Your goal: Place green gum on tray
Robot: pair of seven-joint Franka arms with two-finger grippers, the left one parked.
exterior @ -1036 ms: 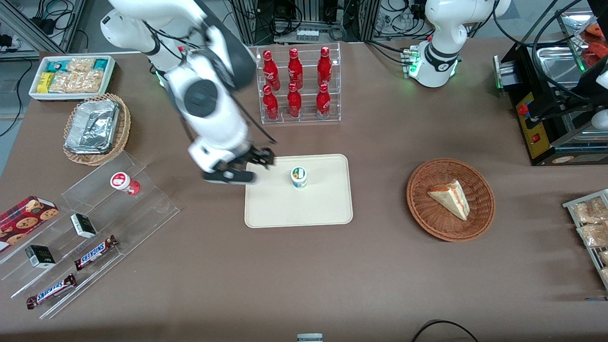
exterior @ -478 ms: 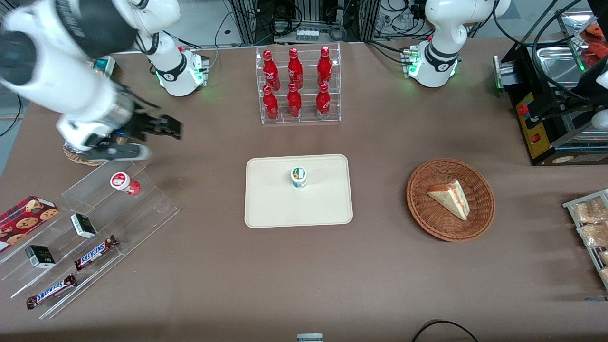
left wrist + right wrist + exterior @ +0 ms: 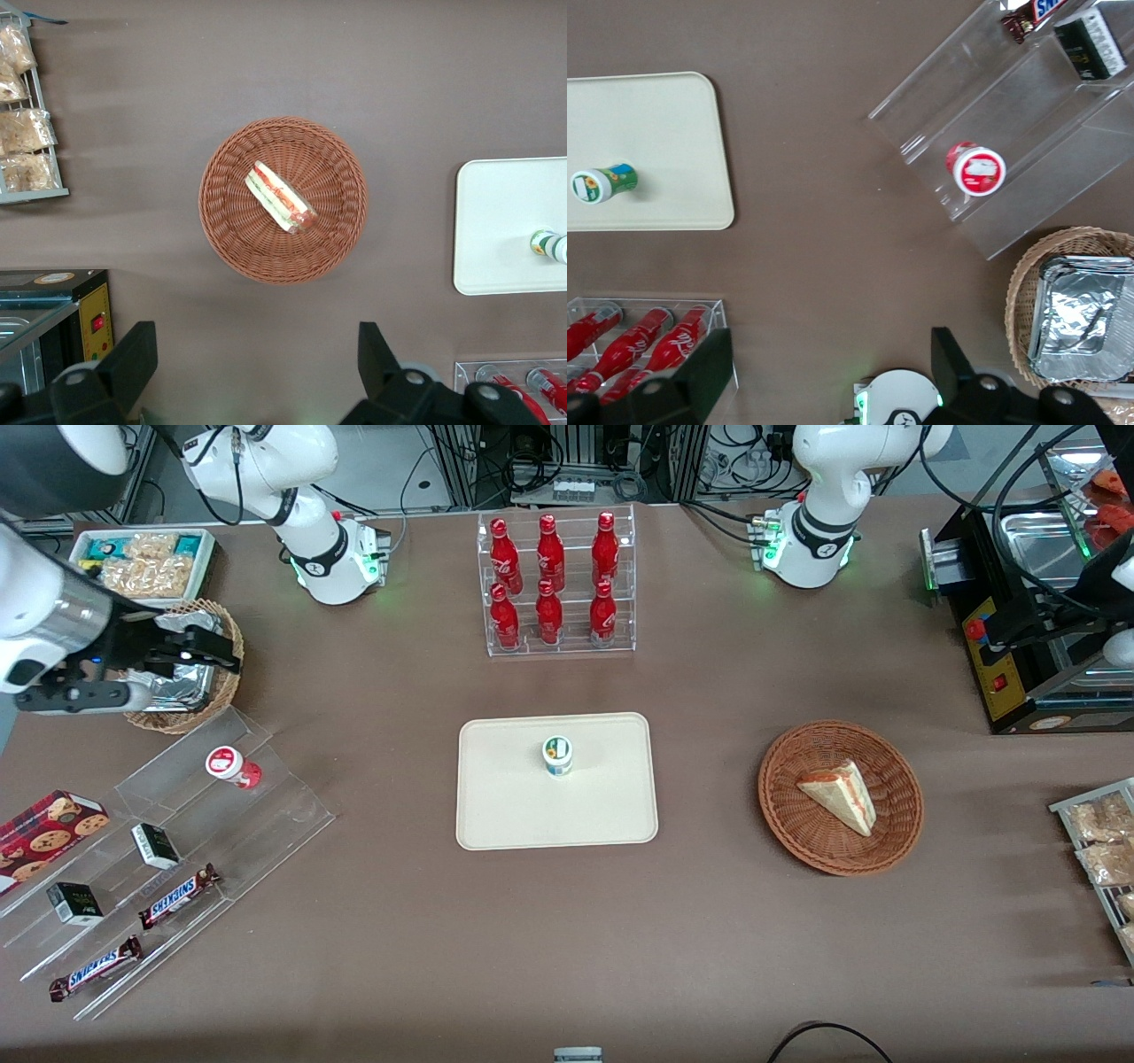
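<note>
Claw (image 3: pixel 190 657): fingers spread wide, nothing between them, raised above the bench (image 3: pixel 567 921) at the working arm's end, over bare bench beside a wicker basket (image 3: pixel 226 682) of foil trays (image 3: pixel 177 677). Gum (image 3: pixel 557 755): upright on the tray (image 3: pixel 532 815), near its middle, well apart from the claw, toward the parked arm. Tray: flat on the bench, mid-table. Red-lidded bottle (image 3: pixel 232 766): on a clear stepped rack (image 3: pixel 266 815), near the claw and nearer the front camera. Snack bars (image 3: pixel 177 894) and small dark boxes (image 3: pixel 156 845): on the lower steps. Red bottles (image 3: pixel 549 580): in a clear stand, well apart from the claw. Second basket (image 3: pixel 895 828) with a sandwich (image 3: pixel 840 793): toward the parked arm's end.
</note>
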